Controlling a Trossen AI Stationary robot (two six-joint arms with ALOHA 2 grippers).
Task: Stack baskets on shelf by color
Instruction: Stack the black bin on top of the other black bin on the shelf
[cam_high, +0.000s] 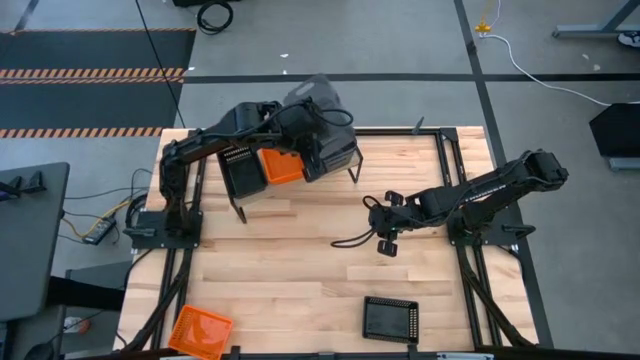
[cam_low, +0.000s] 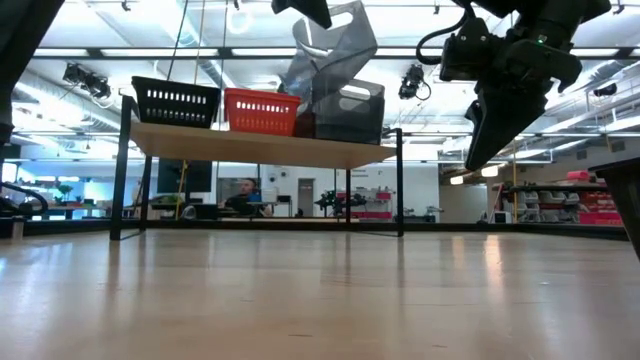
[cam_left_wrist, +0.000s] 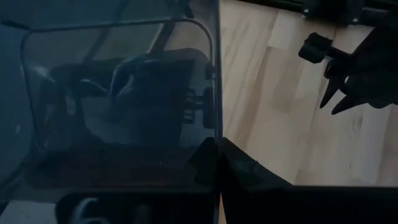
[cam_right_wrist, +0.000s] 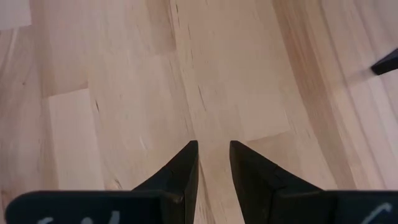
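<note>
The shelf (cam_low: 250, 148) stands at the table's far side and carries a black basket (cam_low: 175, 100), an orange basket (cam_low: 262, 110) and a dark-grey bin (cam_low: 350, 112) side by side. Above that bin, a second, see-through grey bin (cam_low: 335, 45) hangs tilted, with my left gripper (cam_left_wrist: 214, 148) shut on it. My right gripper (cam_right_wrist: 213, 146) hovers open over bare table right of the middle (cam_high: 385, 243), with nothing between its fingers. Another orange basket (cam_high: 200, 330) and another black basket (cam_high: 390, 320) lie on the table near its front edge. My left gripper pinches one wall of the grey bin (cam_left_wrist: 211, 124) between its two fingers, one inside and one outside. The fingers come slanting down from above. The bin hangs tilted over the shelf. Whether its lower end (cam_low: 305, 95) touches the dark-grey bin below, I cannot tell.
The shelf's thin black legs (cam_low: 400, 180) stand on the tabletop, with open room underneath. Bare wood lies between the shelf and the two baskets at the front. The right arm's own cable (cam_high: 350, 240) loops in the air above the table by the right gripper.
</note>
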